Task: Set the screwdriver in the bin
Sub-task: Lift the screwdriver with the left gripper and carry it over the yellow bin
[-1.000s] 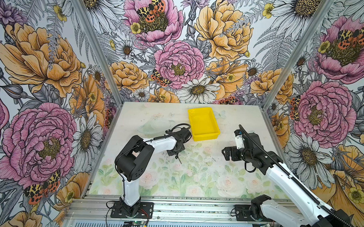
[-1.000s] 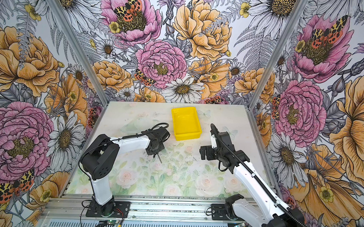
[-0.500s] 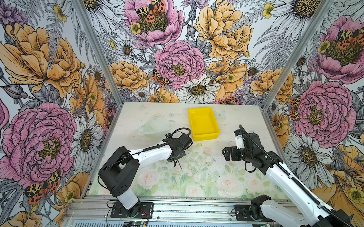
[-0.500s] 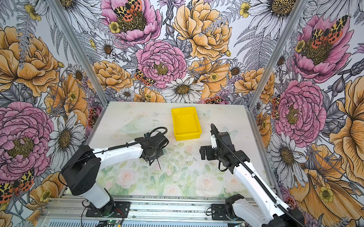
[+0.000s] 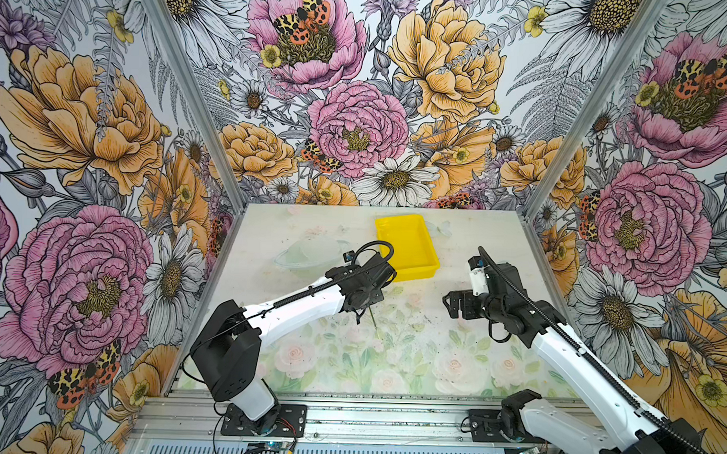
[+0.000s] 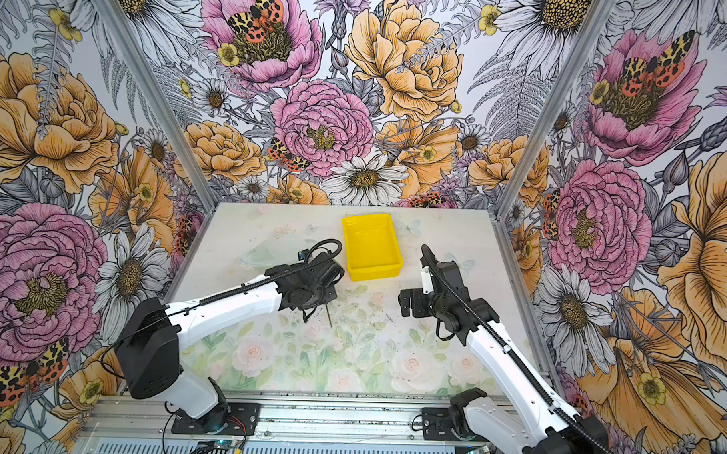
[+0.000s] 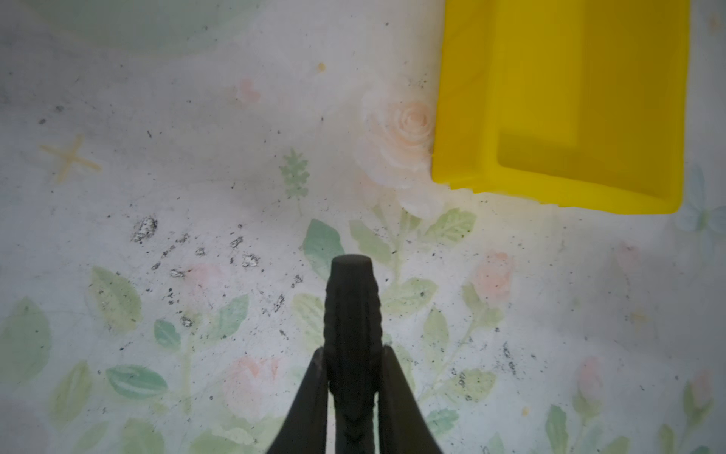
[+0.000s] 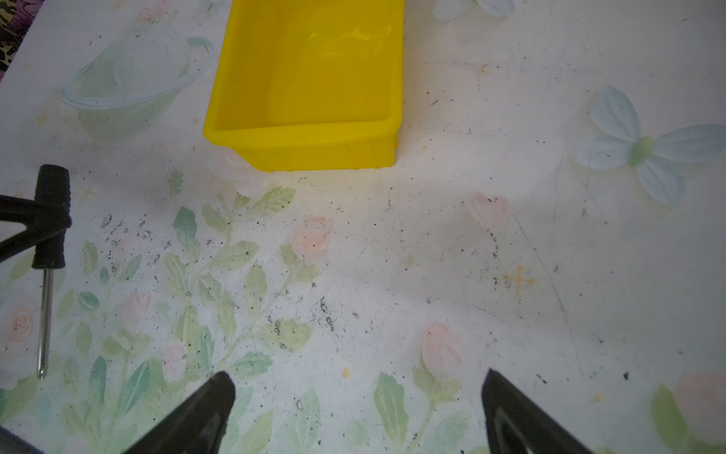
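Clamps screwdriver (image 7: 351, 298) handle in closed left claw (image 7: 352, 351); keeps right claw (image 8: 357, 379) wide open, empty. Lowers left elbow (image 5: 228, 348) since a second ago; claw slightly nearer bin (image 7: 463, 118), carry pending.

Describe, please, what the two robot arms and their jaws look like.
The left arm and right arm match: white link shells, black joint housings, black base plates on an aluminium rail. A black ribbed cable conduit runs along each. The jaws are slim, black, tapering wedges.
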